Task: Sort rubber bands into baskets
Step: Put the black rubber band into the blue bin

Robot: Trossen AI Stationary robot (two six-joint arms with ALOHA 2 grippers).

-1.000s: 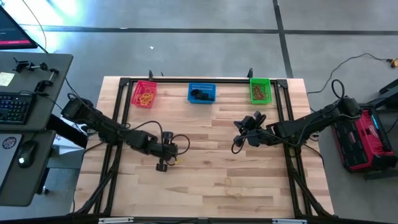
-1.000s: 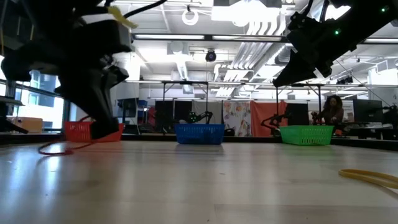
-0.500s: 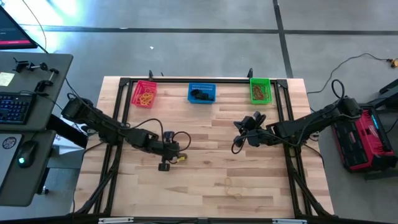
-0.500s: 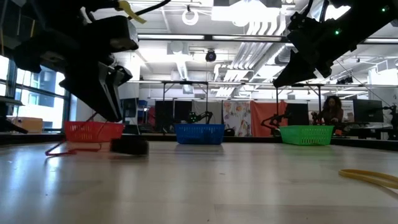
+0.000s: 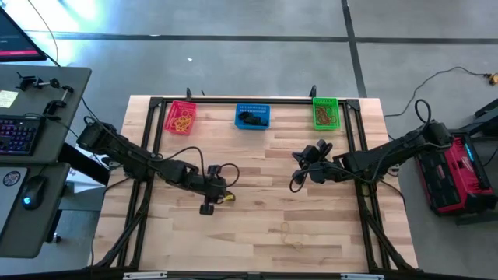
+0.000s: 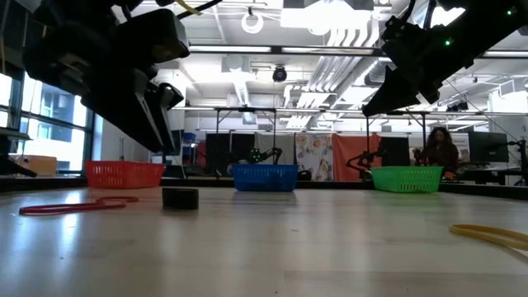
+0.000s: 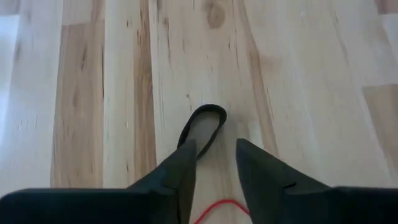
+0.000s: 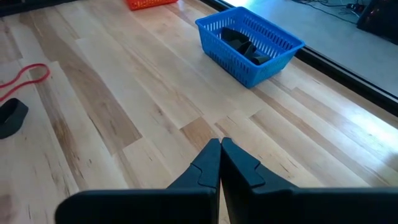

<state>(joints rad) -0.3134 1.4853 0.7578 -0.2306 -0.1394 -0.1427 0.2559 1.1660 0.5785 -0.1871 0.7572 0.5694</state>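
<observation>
Mid-worktop, L gripper [image 7: 216, 163] w/ fingers apart, black rubber band [image 7: 201, 127] lying just past its tips, prob. untouched; red band [image 6: 73, 205] beside. R gripper [image 8: 220, 163] pressed together, off blue basket [image 8: 250, 43]

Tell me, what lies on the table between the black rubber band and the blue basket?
Nothing: in the right wrist view, only bare wood lies between the black rubber band and the blue basket. The red rubber band lies off to the side.
</observation>
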